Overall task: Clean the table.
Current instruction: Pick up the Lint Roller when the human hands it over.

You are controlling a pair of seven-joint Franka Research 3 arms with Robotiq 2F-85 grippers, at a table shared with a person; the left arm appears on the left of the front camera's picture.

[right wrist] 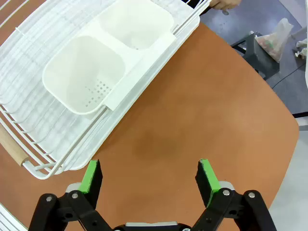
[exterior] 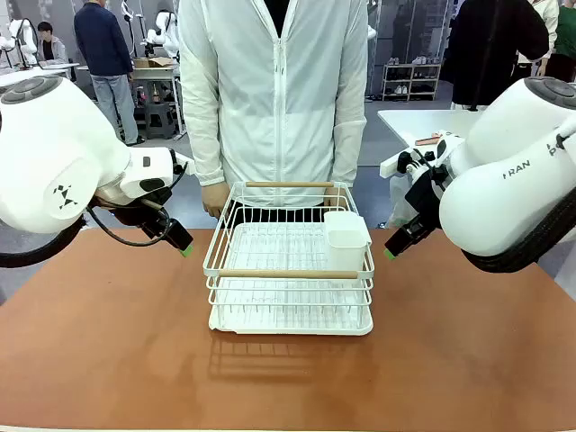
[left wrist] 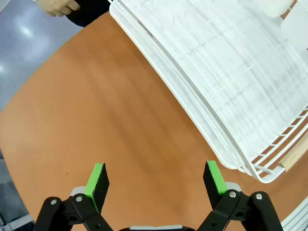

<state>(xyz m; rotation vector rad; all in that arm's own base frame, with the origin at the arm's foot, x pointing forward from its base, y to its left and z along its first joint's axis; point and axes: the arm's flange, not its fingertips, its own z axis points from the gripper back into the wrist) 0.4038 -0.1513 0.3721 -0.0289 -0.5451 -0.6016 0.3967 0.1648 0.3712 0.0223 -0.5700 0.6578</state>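
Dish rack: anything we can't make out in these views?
- Front view: the table surface under the dish rack is hidden by the rack's white tray.
- Left wrist view: the rack's far end is cut off by the top and right edges.
- Right wrist view: the person's hand is cut off by the top edge.
- Right wrist view: the contents of the bag on the floor are too small to tell.

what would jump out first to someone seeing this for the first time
A white dish rack stands in the middle of the reddish-brown table, with a white cutlery holder on its right edge. The left pincer and right pincer hang open and empty on either side.
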